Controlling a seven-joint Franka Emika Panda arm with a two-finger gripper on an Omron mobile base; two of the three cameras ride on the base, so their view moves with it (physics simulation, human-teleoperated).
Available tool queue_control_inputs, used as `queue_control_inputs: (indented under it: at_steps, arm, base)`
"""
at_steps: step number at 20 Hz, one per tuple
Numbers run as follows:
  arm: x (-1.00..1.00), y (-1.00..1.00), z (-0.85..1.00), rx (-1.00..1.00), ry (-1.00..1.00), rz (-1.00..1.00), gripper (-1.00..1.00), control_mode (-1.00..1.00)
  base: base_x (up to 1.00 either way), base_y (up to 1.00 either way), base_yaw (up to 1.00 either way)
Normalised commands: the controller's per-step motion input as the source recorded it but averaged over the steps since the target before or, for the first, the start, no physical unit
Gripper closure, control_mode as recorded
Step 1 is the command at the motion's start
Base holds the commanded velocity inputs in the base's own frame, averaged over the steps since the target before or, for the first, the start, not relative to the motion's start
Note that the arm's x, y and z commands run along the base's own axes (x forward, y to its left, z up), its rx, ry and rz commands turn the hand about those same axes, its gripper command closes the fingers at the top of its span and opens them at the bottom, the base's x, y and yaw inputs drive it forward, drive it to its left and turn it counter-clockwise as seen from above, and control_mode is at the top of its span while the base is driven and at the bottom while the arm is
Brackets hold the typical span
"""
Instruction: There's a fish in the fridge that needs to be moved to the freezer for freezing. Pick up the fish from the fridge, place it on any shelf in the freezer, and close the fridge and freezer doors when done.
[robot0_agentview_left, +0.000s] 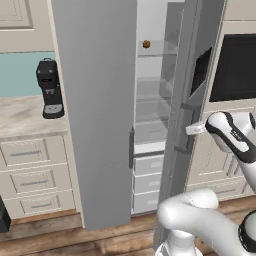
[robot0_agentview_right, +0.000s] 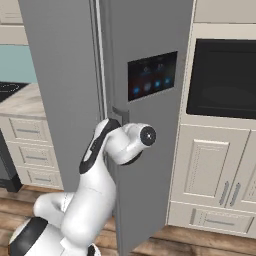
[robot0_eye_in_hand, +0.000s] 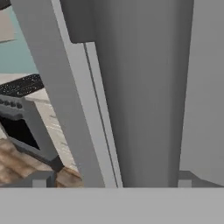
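Observation:
Only the right door of the tall grey appliance stands open. The plain freezer door (robot0_agentview_left: 95, 110) (robot0_agentview_right: 60, 85) is on the left. On the right is the fridge door (robot0_agentview_left: 187, 100) (robot0_agentview_right: 150, 150) with its dark touchscreen (robot0_agentview_right: 152, 75). Between them I see glass shelves (robot0_agentview_left: 150, 107) and grey drawers (robot0_agentview_left: 147, 182) in the fridge. My white hand (robot0_agentview_left: 196, 129) reaches to the fridge door's edge by its bar handle (robot0_agentview_right: 118, 116). My gripper (robot0_eye_in_hand: 112, 179) is open, its fingertips (robot0_eye_in_hand: 39, 179) wide apart, facing grey door panels close up. The fish is hidden.
A round brown ball (robot0_agentview_left: 146, 44) lies on an upper shelf. A black coffee machine (robot0_agentview_left: 50, 90) stands on the counter (robot0_agentview_left: 22, 120) at left. A dark wall oven (robot0_agentview_right: 222, 80) sits right of the appliance above cream cabinets. A stove (robot0_eye_in_hand: 19, 113) shows beyond the doors.

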Motion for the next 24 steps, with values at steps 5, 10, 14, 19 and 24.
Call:
queue_control_inputs:
  at_steps: [5,10,14,19,24]
  arm:
    - [0.66,0.46,0.05,-0.02,0.36,-0.09,-1.0,-1.0]
    - [0.51,0.07,0.0,0.0,0.1,-0.06,-1.0,-1.0]
    - [0.26,0.0,0.09,-0.03,0.0,-0.04,-1.0,-1.0]
    - [0.21,0.14,0.0,-0.08,0.0,-0.16,-1.0,-1.0]
    - [0.11,0.4,0.04,-0.13,0.0,-0.21,-1.0,-1.0]
  base:
    - [0.0,0.0,0.0]
    - [0.0,0.0,0.0]
    - [0.0,0.0,0.0]
    - [0.0,0.0,0.0]
    - [0.0,0.0,0.0]
